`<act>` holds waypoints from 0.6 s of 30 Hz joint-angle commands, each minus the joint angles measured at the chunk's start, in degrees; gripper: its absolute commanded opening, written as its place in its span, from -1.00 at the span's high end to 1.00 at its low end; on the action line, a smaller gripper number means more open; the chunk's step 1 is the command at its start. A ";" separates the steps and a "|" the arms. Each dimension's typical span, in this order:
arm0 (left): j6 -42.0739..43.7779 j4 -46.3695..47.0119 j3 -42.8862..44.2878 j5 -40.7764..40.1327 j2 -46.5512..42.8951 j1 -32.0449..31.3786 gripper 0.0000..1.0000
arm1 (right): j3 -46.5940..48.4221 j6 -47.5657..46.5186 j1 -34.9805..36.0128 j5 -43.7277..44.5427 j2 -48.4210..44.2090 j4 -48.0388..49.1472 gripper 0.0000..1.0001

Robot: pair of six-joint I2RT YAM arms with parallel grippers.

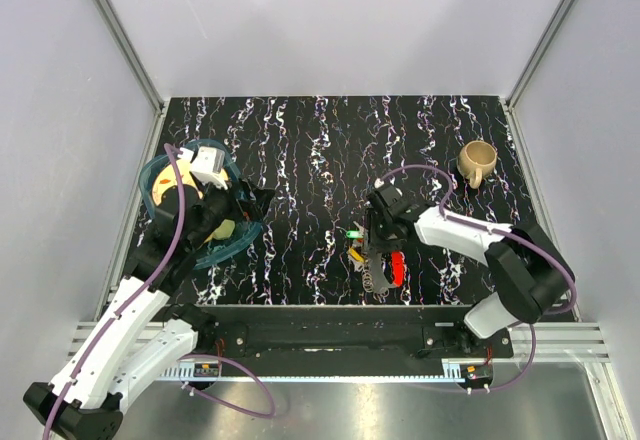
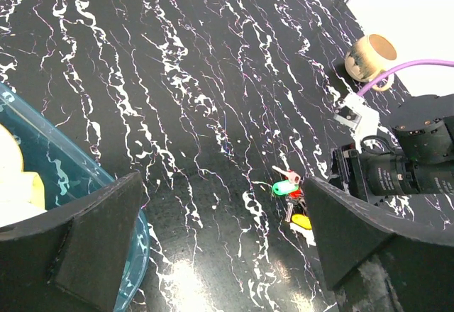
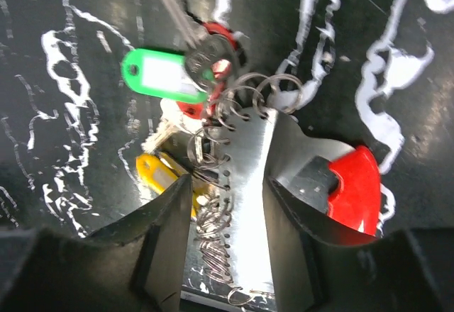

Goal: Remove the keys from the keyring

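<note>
Keyring (image 3: pixel 250 157) sits between the closing fingers of the right gripper (image 3: pixel 228 188) beside the keys (image 3: pixel 162 75), while the left gripper (image 2: pixel 223 195) hangs wide open.

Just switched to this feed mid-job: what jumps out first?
The bright bunch at the table's centre: the keys with a green tag and a yellow tag, and the keyring with its red piece, its silver plate straddled by the right gripper. To the left, the left gripper hangs open by a teal bowl; a tan mug stands alone back right.
</note>
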 commanded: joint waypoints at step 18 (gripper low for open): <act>0.08 1.77 -0.59 -1.73 -0.33 0.08 -0.97 | 20.54 -13.10 5.51 -14.14 14.27 6.14 0.03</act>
